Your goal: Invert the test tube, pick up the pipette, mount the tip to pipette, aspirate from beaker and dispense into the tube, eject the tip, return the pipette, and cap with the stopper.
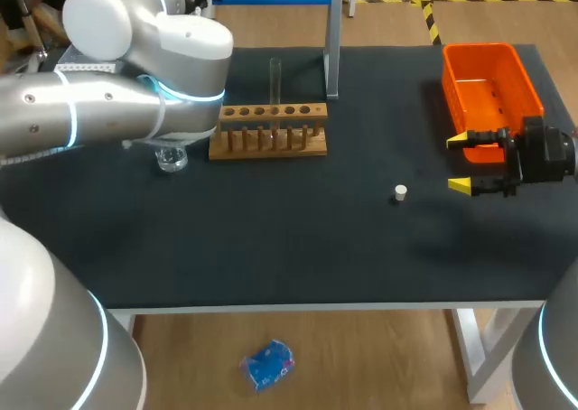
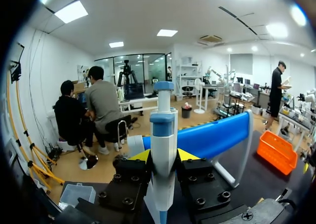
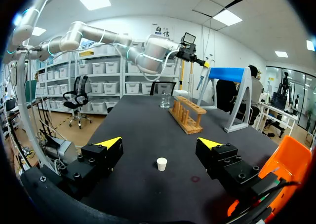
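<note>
My left gripper (image 2: pixel 163 157) is shut on a white and blue pipette (image 2: pixel 163 135), which stands upright between its yellow tips. In the head view part of that gripper shows at the top edge, just past the left arm (image 1: pixel 108 94). A wooden rack (image 1: pixel 268 130) holds an upright glass test tube (image 1: pixel 275 80), and a small glass beaker (image 1: pixel 170 160) stands to the rack's left. The white stopper (image 1: pixel 400 192) lies alone on the black table. My right gripper (image 1: pixel 465 163) stands open to the right of the stopper (image 3: pixel 161 164), which lies just ahead of its fingers and between their lines.
An orange bin (image 1: pixel 488 85) sits at the back right, behind my right gripper. A blue-topped stand on a metal post (image 1: pixel 332 40) rises behind the rack. Bare black mat (image 1: pixel 271 238) stretches from the rack to the front edge.
</note>
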